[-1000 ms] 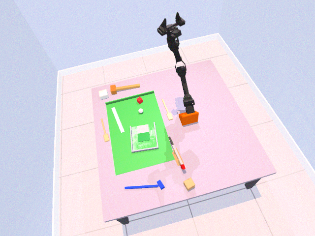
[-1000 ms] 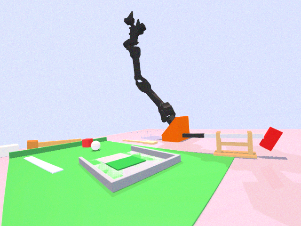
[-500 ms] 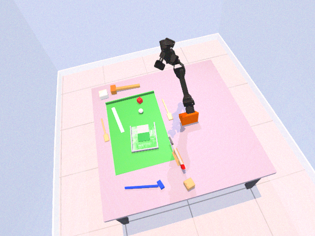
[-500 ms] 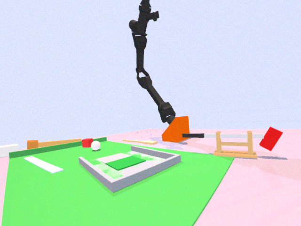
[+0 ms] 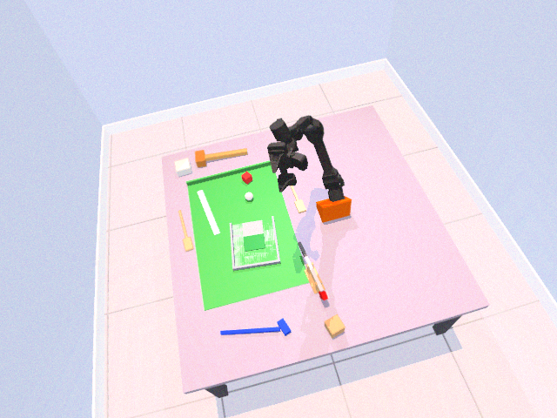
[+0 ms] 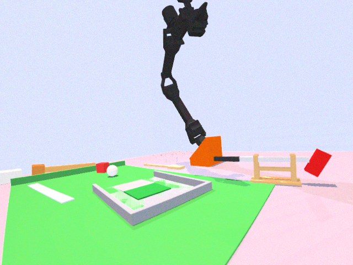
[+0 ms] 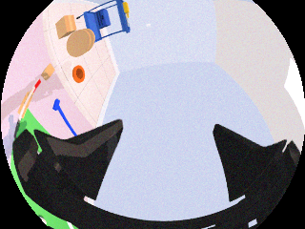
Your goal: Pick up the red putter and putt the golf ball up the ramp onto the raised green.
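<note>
The arm (image 5: 321, 152) rises from its orange base (image 5: 333, 209) right of centre in the top view and folds over at the top, so the gripper (image 5: 286, 179) hangs high above the upper right corner of the green mat (image 5: 233, 270). Its fingers are spread wide and grip nothing; in the wrist view only pale background shows between them.

The putter (image 6: 271, 159) lies across a small wooden rack (image 6: 274, 172) at the right of the exterior view, just off the mat's right edge (in the top view it sits lower right of centre). Its red head (image 6: 317, 162) hangs tilted past the rack's right end, and its black grip (image 6: 226, 158) points left toward the base.

The ball (image 5: 248, 196) rests on the mat in the upper part of the top view, just below a red cube (image 5: 246, 177) and apart from it. Below them, mid-mat, stands the grey-walled green (image 6: 142, 190); its darker patch lies inside the walls. A white strip (image 5: 208, 212) lies on the mat to the left.

Off the mat lie an orange mallet (image 5: 218, 156) and white block (image 5: 183, 166) at upper left, a blue putter (image 5: 256, 330) and tan block (image 5: 334, 326) at the bottom.
</note>
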You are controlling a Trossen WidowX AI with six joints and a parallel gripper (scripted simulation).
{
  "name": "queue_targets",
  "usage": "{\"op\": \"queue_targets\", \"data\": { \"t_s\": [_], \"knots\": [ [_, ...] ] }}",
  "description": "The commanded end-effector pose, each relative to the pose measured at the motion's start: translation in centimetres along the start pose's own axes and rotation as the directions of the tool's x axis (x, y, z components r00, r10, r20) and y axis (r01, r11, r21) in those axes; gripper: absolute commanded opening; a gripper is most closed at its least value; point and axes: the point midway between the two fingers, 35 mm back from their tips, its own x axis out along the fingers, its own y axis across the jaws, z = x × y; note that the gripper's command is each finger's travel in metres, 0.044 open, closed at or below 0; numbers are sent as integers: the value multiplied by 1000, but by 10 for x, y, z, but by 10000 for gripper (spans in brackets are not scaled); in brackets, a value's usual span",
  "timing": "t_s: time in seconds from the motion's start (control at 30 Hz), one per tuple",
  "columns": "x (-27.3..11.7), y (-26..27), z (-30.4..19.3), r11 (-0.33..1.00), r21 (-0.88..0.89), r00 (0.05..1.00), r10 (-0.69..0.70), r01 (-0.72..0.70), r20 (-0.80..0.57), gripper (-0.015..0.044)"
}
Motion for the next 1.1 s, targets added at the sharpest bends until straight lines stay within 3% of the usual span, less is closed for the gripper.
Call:
{"op": "queue_targets", "data": {
  "t_s": [0.0, 0.17, 0.33, 0.57, 0.8, 1.07],
  "knots": [
    [24, 61, -10, 976, 130, 983, 179, -174, -30, 440],
    [41, 144, -21, 876, 305, 912, 407, -373, -54, 440],
    [41, 230, -28, 706, 478, 779, 624, -523, -68, 440],
    [11, 345, -33, 401, 687, 498, 865, -606, -64, 440],
    [-45, 436, -29, 125, 830, 161, 986, -543, -44, 440],
    [-51, 450, -30, 105, 840, 129, 991, -532, -42, 440]
  ]
}}
